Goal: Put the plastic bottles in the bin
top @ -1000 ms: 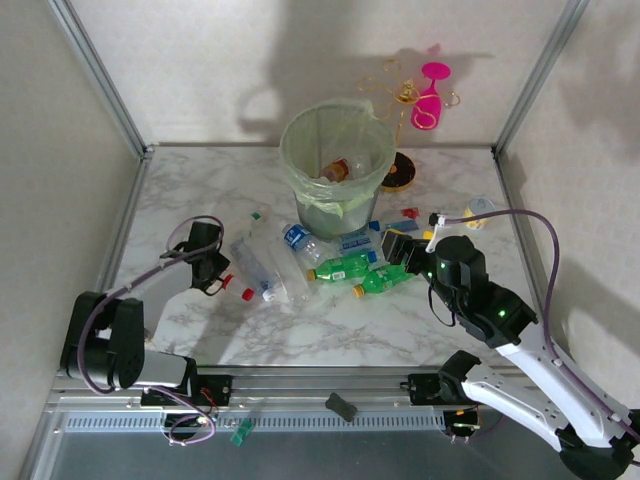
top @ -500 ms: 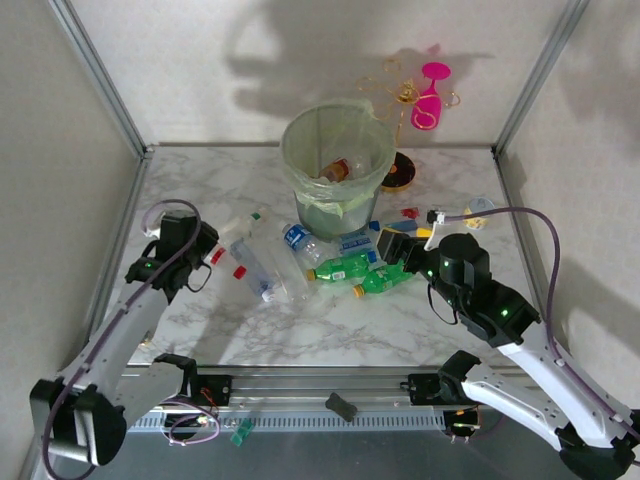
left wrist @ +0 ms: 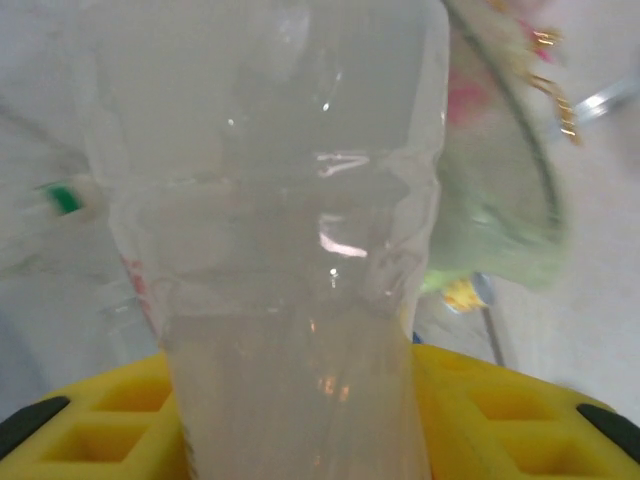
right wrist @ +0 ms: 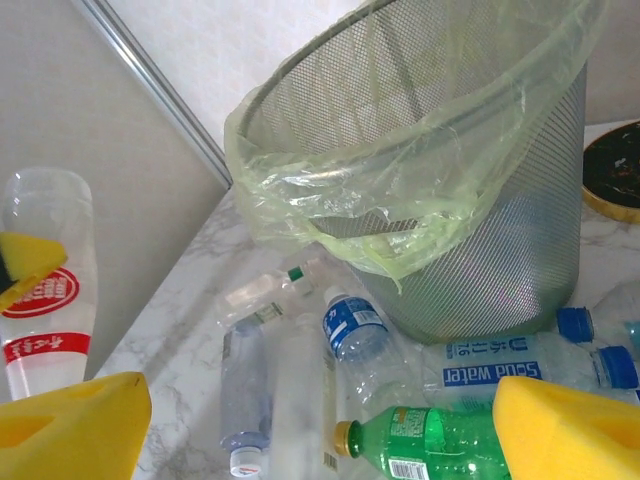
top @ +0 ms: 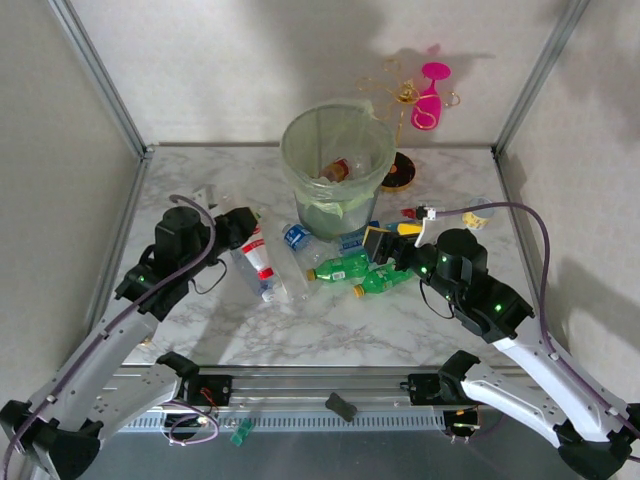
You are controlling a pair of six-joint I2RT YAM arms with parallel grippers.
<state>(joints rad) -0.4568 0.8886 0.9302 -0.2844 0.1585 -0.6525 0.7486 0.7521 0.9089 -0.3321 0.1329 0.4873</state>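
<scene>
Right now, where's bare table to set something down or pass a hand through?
Free: marble strip between the bottle pile and the front rail; the far-left corner beside the bin. Crowded: in front of the bin, between the left gripper, shut on a clear bottle, and the open right gripper.

My two arms share one build: my left arm (top: 105, 345) and my right arm (top: 545, 385) have smooth white links joined by round black motor housings, each dotted with small green lights (top: 494, 301). A thin purple cable (top: 546, 270) loops loosely along each arm. My left gripper (left wrist: 300, 400) and my right gripper (right wrist: 320, 430) end in blocky bright yellow pads (left wrist: 500, 410), moulded with square hollows, black at the outer corners
</scene>
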